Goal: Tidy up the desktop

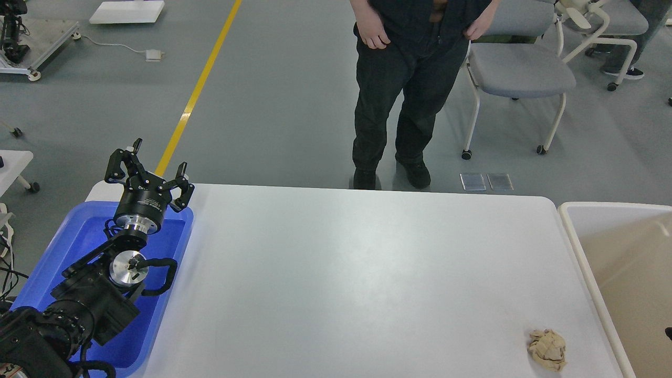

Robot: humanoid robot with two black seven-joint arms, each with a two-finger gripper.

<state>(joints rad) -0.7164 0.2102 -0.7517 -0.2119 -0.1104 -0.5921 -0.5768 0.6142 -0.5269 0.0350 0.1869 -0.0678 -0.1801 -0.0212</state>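
Crumpled paper (547,349) is left on the desktop (341,273), far right of the left gripper's (148,170) spread, empty jaws.

Our wide white rectangular desk (341,273) looks smooth and faintly glossy. The blue plastic tray (173,247) has a slick sheen. The small beige crumpled paper wad (547,349) looks rough and matt. Our left arm's black pincer (152,170) is matt, mounted on a polished metal ring (135,224).
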